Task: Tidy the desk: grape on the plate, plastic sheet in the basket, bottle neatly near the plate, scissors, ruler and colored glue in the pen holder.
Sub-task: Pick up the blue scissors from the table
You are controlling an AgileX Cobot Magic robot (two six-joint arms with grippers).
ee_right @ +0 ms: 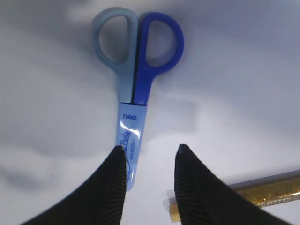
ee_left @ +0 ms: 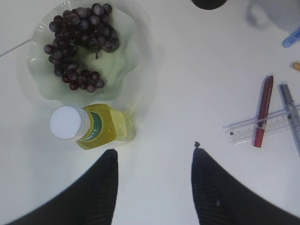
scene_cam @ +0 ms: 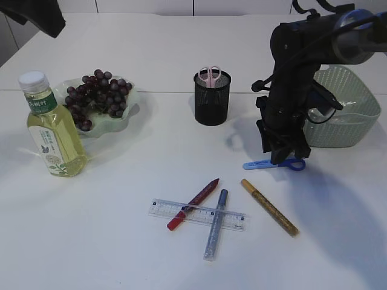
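White desk [scene_cam: 109,241], things spread out. Blue scissors [ee_right: 133,89] lie flat near basket [scene_cam: 347,118], right under right gripper [ee_right: 150,154]. Long way of scissors runs from jaws to handles; sheathed tip sits by left finger, not quite in middle. Right jaws part open, hold nothing. Right arm is nearer. Left gripper [ee_left: 154,157] hangs by bottle [ee_left: 91,126], jaws apart, empty. Cup [scene_cam: 212,96] stands well apart.
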